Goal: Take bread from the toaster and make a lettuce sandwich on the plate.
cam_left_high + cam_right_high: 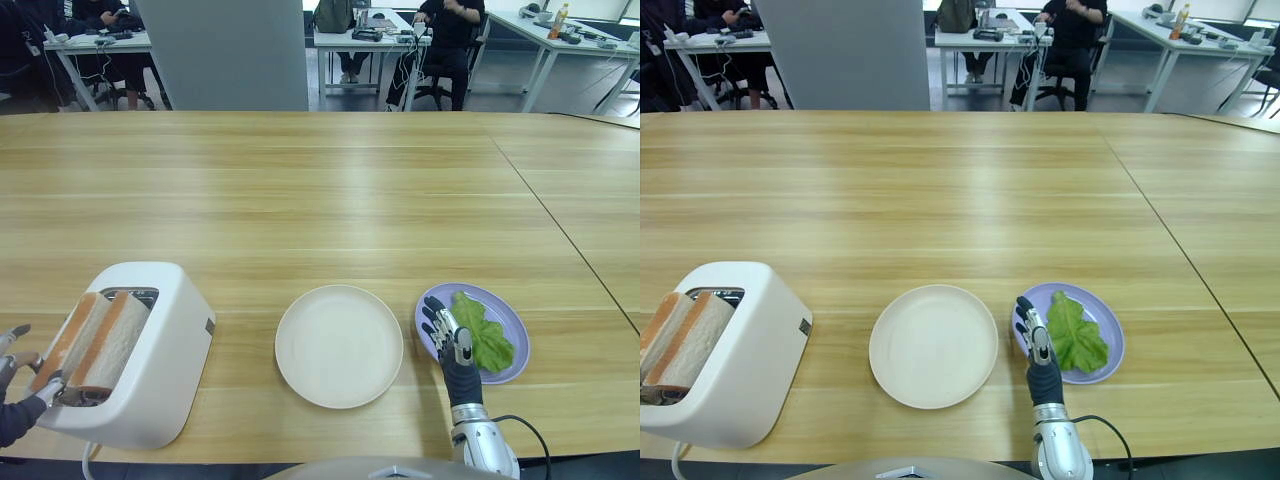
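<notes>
A white toaster [150, 360] stands at the near left of the table with two slices of bread [95, 340] sticking up from its slots. My left hand [18, 362] is at the toaster's left side, fingers closing on the end of the nearer slice. An empty cream plate [339, 345] lies in the middle. To its right a purple plate [510, 325] carries a lettuce leaf [483, 335]. My right hand [447, 340] hovers over the purple plate's left rim, fingers extended and open, just left of the lettuce.
The wooden table [320, 200] stretches far back, with a seam running diagonally on the right. Desks, chairs and seated people are in the room behind, away from the table.
</notes>
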Robot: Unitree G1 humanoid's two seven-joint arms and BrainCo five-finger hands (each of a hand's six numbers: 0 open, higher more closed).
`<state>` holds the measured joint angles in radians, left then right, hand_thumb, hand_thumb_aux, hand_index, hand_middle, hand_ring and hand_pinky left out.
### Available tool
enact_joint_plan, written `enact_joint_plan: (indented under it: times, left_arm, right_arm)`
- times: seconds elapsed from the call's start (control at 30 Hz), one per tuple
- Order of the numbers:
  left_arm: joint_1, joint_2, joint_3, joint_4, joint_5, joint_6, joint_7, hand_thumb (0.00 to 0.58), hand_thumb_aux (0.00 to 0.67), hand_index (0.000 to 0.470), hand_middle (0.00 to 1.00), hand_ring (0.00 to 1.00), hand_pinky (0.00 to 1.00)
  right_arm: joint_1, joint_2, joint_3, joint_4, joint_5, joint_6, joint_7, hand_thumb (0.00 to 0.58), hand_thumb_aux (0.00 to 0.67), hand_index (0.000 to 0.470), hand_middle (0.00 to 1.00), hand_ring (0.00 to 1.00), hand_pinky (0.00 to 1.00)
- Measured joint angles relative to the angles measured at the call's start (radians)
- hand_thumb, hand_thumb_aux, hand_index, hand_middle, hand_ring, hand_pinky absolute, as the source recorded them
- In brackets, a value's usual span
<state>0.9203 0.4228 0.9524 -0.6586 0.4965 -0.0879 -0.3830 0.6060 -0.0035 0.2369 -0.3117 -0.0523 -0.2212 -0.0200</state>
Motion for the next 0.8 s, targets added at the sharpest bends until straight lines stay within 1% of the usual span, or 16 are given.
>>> enact_joint_plan:
  times: [0.13, 0.3, 0.53, 0.67, 0.7, 0.73, 0.77, 0.8]
  left_arm:
    - [-0.029, -0.010, -0.008, 0.002, -0.019, 0.011, 0.001, 0.580, 0.670, 0.460, 0.00, 0.00, 0.00]
    - [-0.142, -0.012, 0.016, -0.012, -0.109, 0.068, 0.014, 0.580, 0.670, 0.460, 0.00, 0.00, 0.00]
    - [-0.255, -0.006, 0.078, -0.053, -0.182, 0.091, 0.067, 0.580, 0.670, 0.460, 0.00, 0.00, 0.00]
    - [-0.304, -0.008, 0.075, -0.059, -0.212, 0.107, 0.077, 0.580, 0.670, 0.460, 0.00, 0.00, 0.00]
    - [-0.315, -0.010, 0.071, -0.060, -0.220, 0.112, 0.078, 0.580, 0.670, 0.460, 0.08, 0.08, 0.08]
    - [-0.325, -0.012, 0.063, -0.062, -0.229, 0.122, 0.078, 0.580, 0.670, 0.460, 0.22, 0.22, 0.22]
    - [-0.335, -0.015, 0.051, -0.062, -0.244, 0.134, 0.078, 0.580, 0.670, 0.460, 0.22, 0.22, 0.22]
    - [-0.351, -0.022, 0.038, -0.062, -0.268, 0.151, 0.076, 0.580, 0.670, 0.460, 0.79, 0.79, 0.79]
  right_arm:
    - [-0.002, 0.000, 0.000, 0.003, 0.000, -0.004, 0.002, 0.000, 0.000, 0.000, 0.02, 0.02, 0.02]
    - [-0.003, 0.001, 0.001, 0.011, -0.002, -0.007, 0.002, 0.000, 0.000, 0.000, 0.02, 0.02, 0.02]
    - [-0.006, 0.002, 0.006, 0.019, -0.005, -0.007, 0.002, 0.000, 0.000, 0.000, 0.02, 0.02, 0.02]
    - [-0.006, 0.003, 0.008, 0.019, -0.006, -0.007, 0.002, 0.000, 0.000, 0.000, 0.02, 0.02, 0.02]
    - [-0.006, 0.003, 0.008, 0.019, -0.007, -0.007, 0.002, 0.000, 0.000, 0.000, 0.02, 0.02, 0.02]
    - [-0.006, 0.003, 0.009, 0.019, -0.009, -0.007, 0.002, 0.000, 0.000, 0.000, 0.02, 0.02, 0.02]
    - [-0.005, 0.003, 0.011, 0.019, -0.010, -0.007, 0.002, 0.000, 0.000, 0.000, 0.02, 0.02, 0.02]
    - [-0.004, 0.003, 0.013, 0.019, -0.011, -0.007, 0.002, 0.000, 0.000, 0.000, 0.02, 0.02, 0.02]
